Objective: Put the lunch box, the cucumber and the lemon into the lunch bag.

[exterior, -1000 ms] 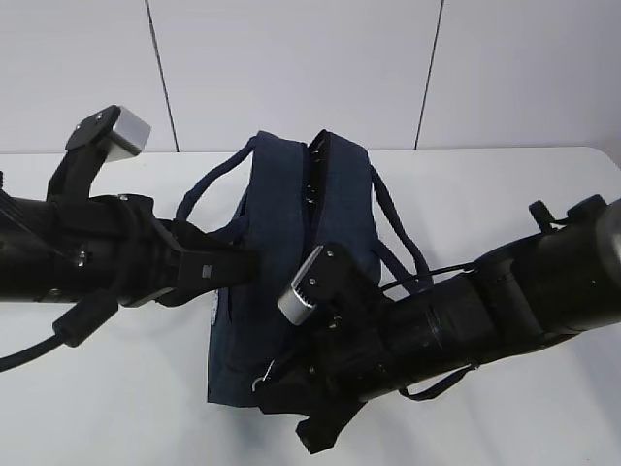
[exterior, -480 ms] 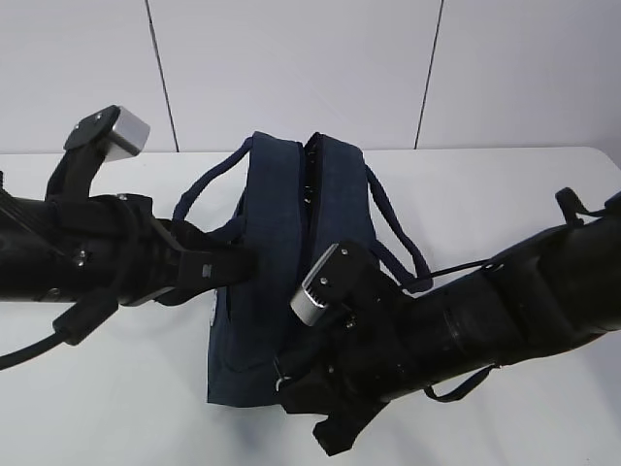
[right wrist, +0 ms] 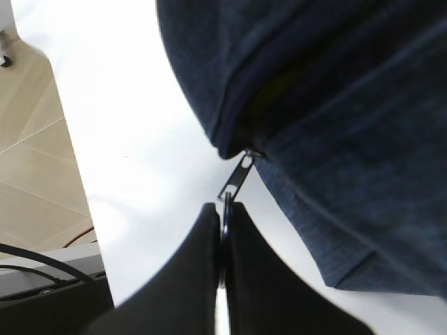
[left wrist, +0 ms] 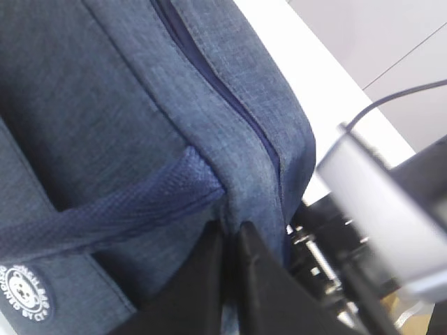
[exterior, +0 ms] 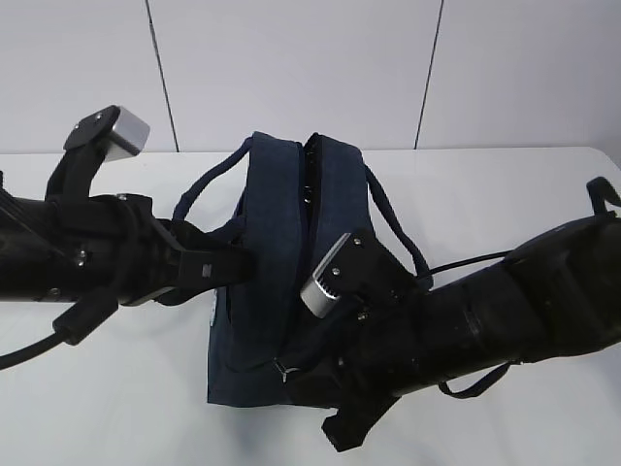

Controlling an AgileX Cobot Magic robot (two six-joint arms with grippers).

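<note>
Lunch bag point(exterior: 277, 252): navy denim-weave fabric, darker navy straps, white round printed badge point(left wrist: 26, 293). Table point(exterior: 116, 388): plain white. Arms: black.

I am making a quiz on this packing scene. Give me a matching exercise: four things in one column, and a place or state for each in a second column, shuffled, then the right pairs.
Things
1. left gripper
2. right gripper
3. lunch bag
4. zipper pull

Places or states
A. dark navy, standing on the white table
B. metal, on the zipper, low on the bag's near side
C. shut on the bag's fabric edge, near the strap handle
D. shut on the ring of the pull

Pairs: 1-C, 2-D, 3-A, 4-B
</note>
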